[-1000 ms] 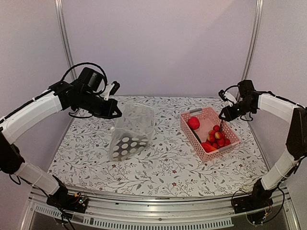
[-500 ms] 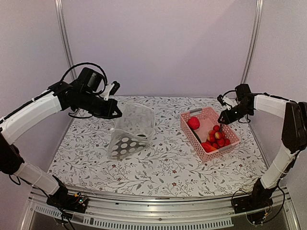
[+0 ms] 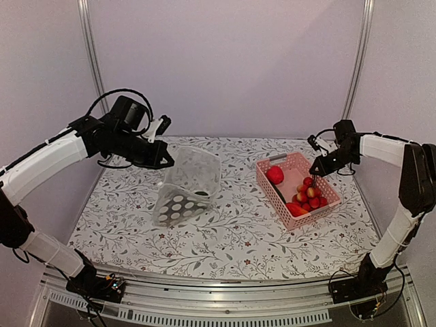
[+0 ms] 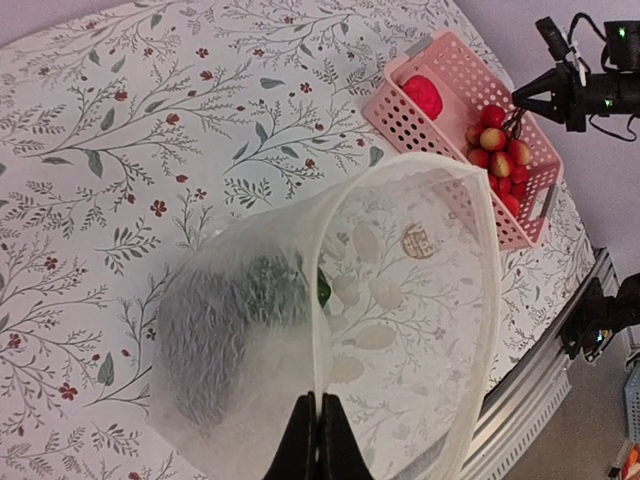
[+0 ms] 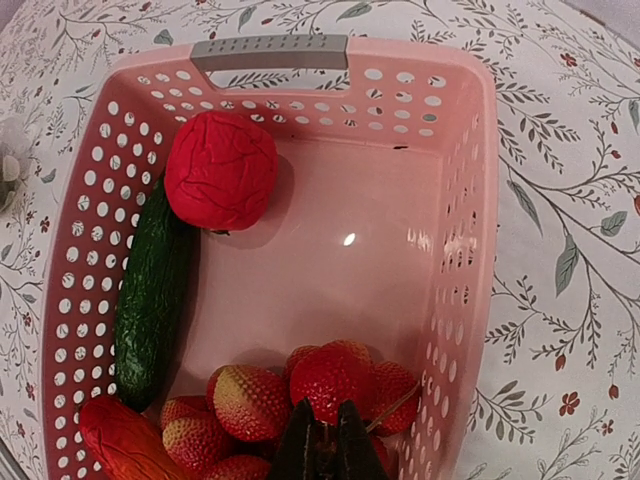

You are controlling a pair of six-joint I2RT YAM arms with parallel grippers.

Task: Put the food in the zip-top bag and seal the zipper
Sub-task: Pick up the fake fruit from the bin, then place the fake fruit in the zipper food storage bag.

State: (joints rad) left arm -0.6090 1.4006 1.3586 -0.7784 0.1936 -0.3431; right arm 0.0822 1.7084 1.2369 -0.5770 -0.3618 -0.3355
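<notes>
My left gripper (image 3: 163,161) is shut on the rim of the clear zip-top bag (image 3: 186,189) and holds its mouth open above the table. In the left wrist view the fingertips (image 4: 318,425) pinch the whitish zipper strip (image 4: 492,300), and a green piece (image 4: 323,288) shows inside the bag. My right gripper (image 3: 315,172) is down in the pink basket (image 3: 332,195). In the right wrist view its jaws (image 5: 322,445) are closed on the stem of the red fruit cluster (image 5: 340,375). A red round fruit (image 5: 220,170) and a dark green long piece (image 5: 150,300) also lie in the basket.
An orange-red piece (image 5: 120,440) lies at the basket's near left corner. The basket has a grey handle (image 5: 270,50) on its far wall. The floral tablecloth (image 3: 238,231) covers the table. The table's front rail (image 4: 540,380) shows past the bag.
My right gripper has moved down onto the fruit cluster. The left gripper and the bag have hardly moved.
</notes>
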